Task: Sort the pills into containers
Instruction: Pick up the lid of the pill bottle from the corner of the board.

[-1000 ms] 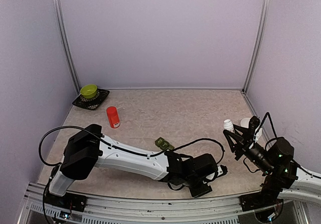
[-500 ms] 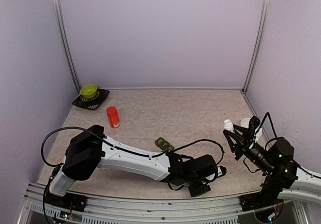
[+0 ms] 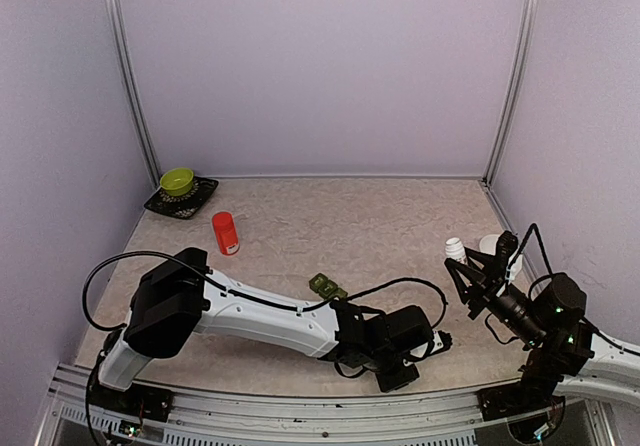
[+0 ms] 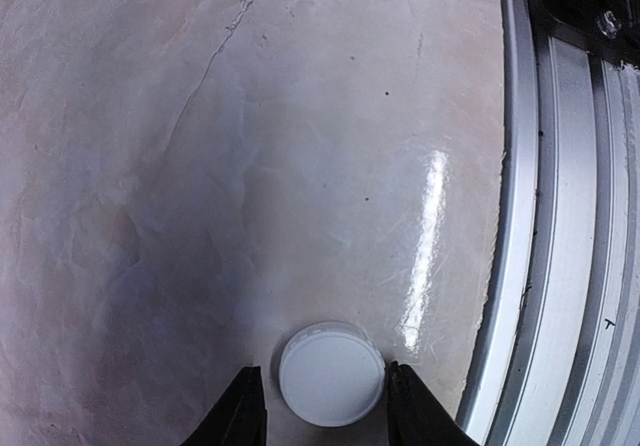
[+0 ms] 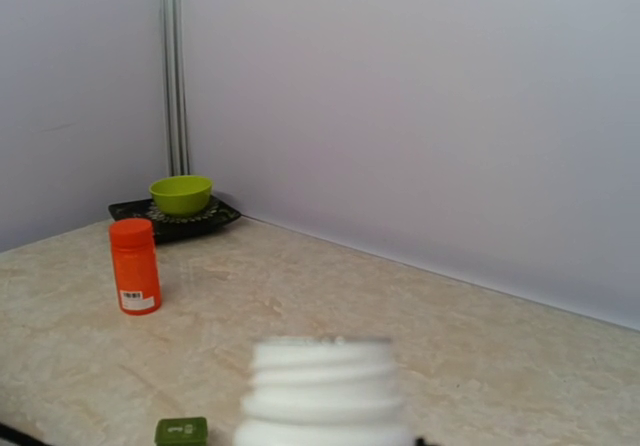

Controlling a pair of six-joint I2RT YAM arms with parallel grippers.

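Left gripper [image 4: 323,411], low by the table's [image 3: 400,216] front rail, stands open astride a white cap [image 4: 331,374] lying flat, with a gap showing on one side. Right gripper [image 3: 465,266] is clamped on an uncapped white bottle [image 5: 325,386], held upright. The containers [image 3: 325,286], a green strip, lie mid-front on the table, just beyond the left forearm, apart from both grippers.

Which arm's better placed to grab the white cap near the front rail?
Left. The left gripper straddles the round white plastic cap, jaws open either side. The right gripper is shut on the small white plastic bottle.
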